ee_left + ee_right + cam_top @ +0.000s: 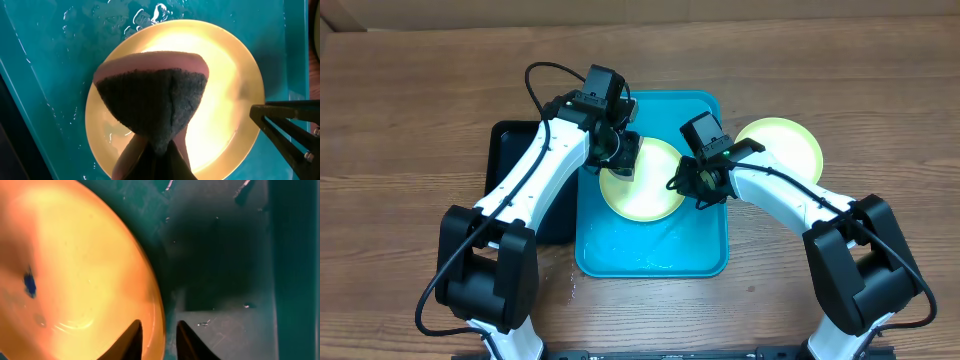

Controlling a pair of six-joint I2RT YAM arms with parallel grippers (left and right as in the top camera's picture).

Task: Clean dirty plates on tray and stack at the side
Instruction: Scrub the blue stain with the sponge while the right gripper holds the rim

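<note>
On tray (705, 255), plate (650, 200) is lying under sponge (150, 100) that L gripper (620, 155) is clamping. R gripper (157, 325) is sitting narrow astride its rim, can't tell if pinched. I'm fearing wet rim slipping free w/ scrubbing.

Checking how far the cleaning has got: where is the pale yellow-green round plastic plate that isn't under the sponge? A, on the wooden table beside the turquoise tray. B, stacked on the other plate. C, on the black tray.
A: the overhead view shows that pale yellow-green round plastic plate lying on the wooden table just right of the turquoise rectangular plastic tray, apart from the plate in the tray.
</note>
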